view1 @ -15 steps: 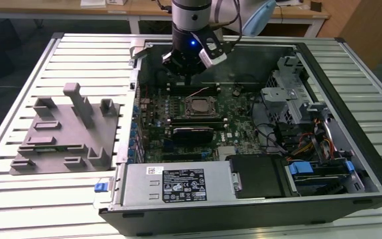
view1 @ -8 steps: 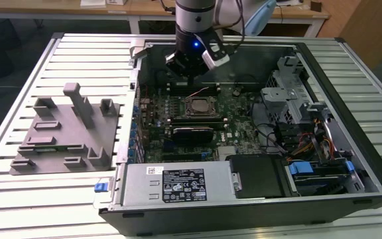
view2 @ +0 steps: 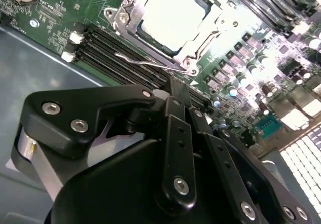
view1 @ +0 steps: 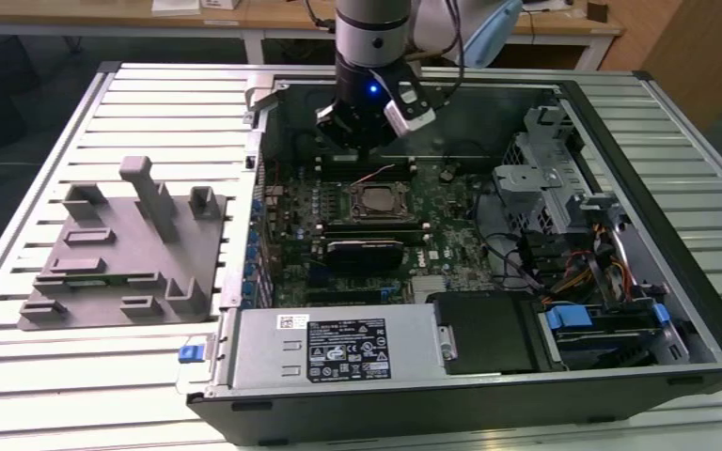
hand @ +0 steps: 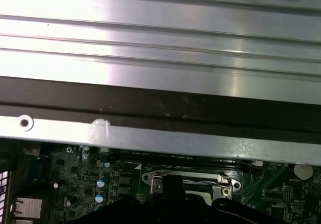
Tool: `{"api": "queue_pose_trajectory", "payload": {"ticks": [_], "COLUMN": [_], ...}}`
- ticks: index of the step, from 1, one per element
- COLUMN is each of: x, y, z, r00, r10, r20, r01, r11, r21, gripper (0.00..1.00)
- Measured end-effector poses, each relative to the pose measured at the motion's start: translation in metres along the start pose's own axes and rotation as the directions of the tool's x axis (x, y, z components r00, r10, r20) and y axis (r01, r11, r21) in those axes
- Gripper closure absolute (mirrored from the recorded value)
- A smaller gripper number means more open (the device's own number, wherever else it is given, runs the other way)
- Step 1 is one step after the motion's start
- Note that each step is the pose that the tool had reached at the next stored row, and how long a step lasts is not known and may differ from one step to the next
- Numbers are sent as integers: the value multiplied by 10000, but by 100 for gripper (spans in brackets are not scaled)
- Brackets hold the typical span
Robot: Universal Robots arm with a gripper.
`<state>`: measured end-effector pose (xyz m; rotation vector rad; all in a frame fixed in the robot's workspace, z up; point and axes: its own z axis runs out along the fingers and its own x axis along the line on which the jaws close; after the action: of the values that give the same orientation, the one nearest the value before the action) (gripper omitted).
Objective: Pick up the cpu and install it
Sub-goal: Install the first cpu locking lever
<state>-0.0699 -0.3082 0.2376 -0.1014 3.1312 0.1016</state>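
Cpu [view2: 173, 15]: square, no long axis, pale silver top facing up, seated flat in motherboard socket [view2: 131, 14], edges parallel to socket frame. Gripper [view2: 176, 91]: above memory slots [view2: 113, 56] just beside socket, fingers pressed together, holding nothing. Black and white labels on power supply [view1: 336, 343]; print not legible.

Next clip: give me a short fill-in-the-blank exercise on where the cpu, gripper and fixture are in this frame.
1. The cpu lies in the motherboard ____.
2. The gripper hangs above the open computer ____.
3. The grey fixture lies on the slatted table, outside the case, on the exterior view's ____.

Missing words: socket; case; left
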Motion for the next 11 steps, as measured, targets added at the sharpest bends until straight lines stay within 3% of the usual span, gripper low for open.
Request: {"api": "queue_pose_trajectory", "payload": {"ticks": [11], "x": [-114], "y": [30], "z": [77], "r00": [10000], "r10": [97], "r20": [8], "r01": [-97], "r11": [10000], "r21": [1], "gripper": [89]}}
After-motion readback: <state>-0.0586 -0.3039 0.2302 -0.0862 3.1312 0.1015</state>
